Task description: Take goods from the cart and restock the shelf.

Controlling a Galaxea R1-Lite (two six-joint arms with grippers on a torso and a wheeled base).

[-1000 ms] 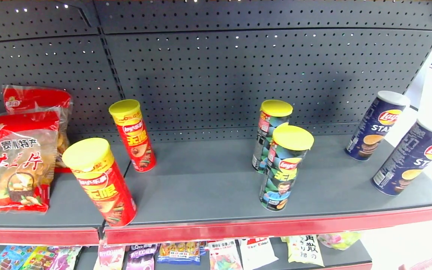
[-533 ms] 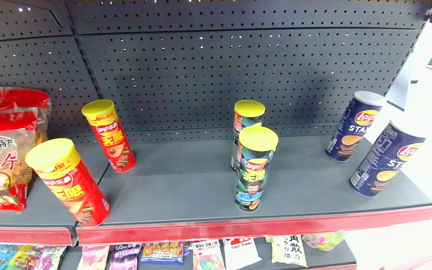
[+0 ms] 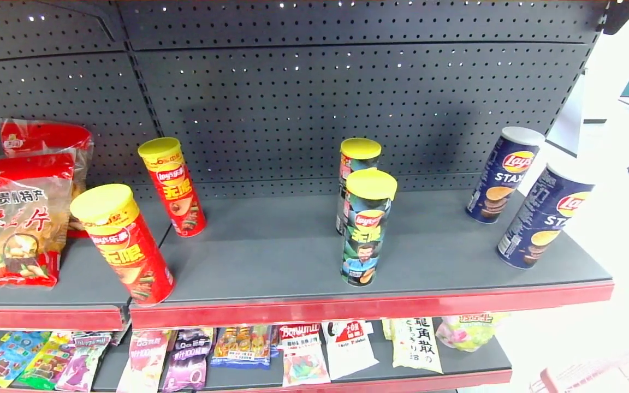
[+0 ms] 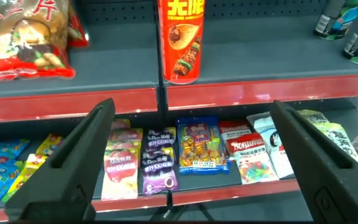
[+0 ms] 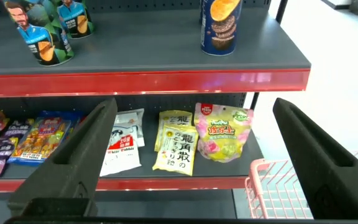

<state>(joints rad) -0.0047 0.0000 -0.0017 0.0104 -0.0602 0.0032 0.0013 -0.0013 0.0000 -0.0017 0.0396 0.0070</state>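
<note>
The grey shelf board point(image 3: 292, 256) with a red front edge carries two red chip cans point(image 3: 123, 245), two teal cans with yellow lids point(image 3: 366, 229) and two blue cans point(image 3: 544, 218), all upright. My left gripper point(image 4: 188, 168) is open and holds nothing; it faces the lower shelf, below the front red can point(image 4: 180, 37). My right gripper point(image 5: 194, 165) is open and holds nothing too. It faces the lower shelf's right end, under a blue can point(image 5: 219, 25). A corner of the pink cart point(image 5: 281, 193) lies low to the right of the shelf.
Red snack bags point(image 3: 25, 218) stand at the left of the upper board. Several flat snack packets point(image 3: 303, 355) line the lower shelf. A black pegboard wall point(image 3: 314, 98) backs the shelf. The pink cart rim point(image 3: 593, 374) sits beyond the shelf's right end, with open floor around it.
The whole head view has shifted, so the camera moved; more of the lower shelf and the cart rim now show. The cans stand where they were on the board.
</note>
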